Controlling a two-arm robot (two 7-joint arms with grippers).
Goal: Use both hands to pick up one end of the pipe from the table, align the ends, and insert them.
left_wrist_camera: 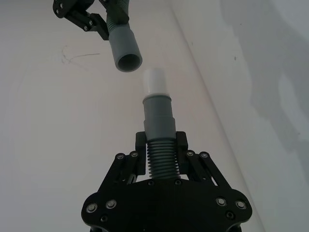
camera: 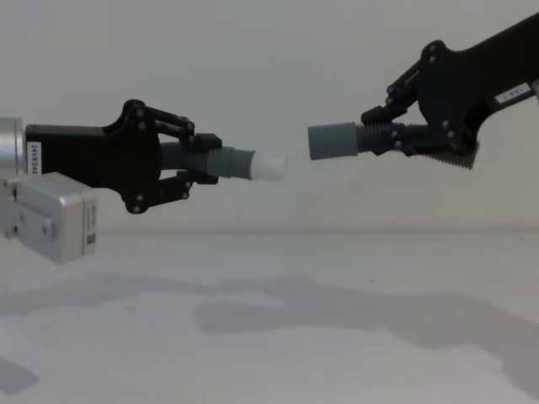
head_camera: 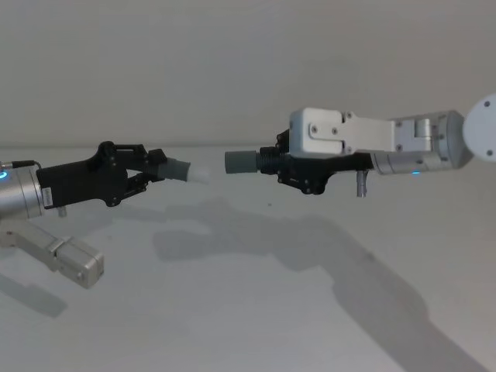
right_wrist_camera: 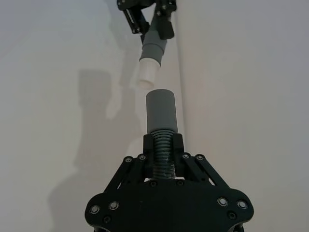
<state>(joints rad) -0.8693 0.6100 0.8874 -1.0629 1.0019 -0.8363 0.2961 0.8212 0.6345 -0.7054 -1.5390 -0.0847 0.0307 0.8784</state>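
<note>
Both pieces of the pipe were already lifted off the desk (camera: 269,337) and held in the air, facing each other. The left pincer (head_camera: 147,172) was pinching the shorter piece (camera: 221,163) on its ribbed middle, so that the white tip (camera: 269,167) pointed toward the right side. The right pincer (head_camera: 288,164) was pinching the longer piece (camera: 354,139) on its ribs too, with the open collar (head_camera: 240,161) pointing toward the left. The two ends were near but not touching; a small gap was between them.

The step in hand was, in my judgement, the aligning before the insertion. In the chest view the collar stood a little higher than the white tip, and in the left wrist view the mouth of the collar (left_wrist_camera: 128,62) lay to one side of the tip (left_wrist_camera: 155,80) and was turned at an angle. So to do it well, the two axes should first come on one line: either the right arm goes down a little or the left arm goes up, and the tilt is corrected. Only after this should the pieces be pushed together, slowly and straight. If the push begins while the tip is off-centre, it may hit the rim of the collar and the piece may slip or twist in the fingers.

Around them there was only the white desk with the shadows of the arms and the plain wall (head_camera: 232,62) behind. Nothing stood between the two ends.
</note>
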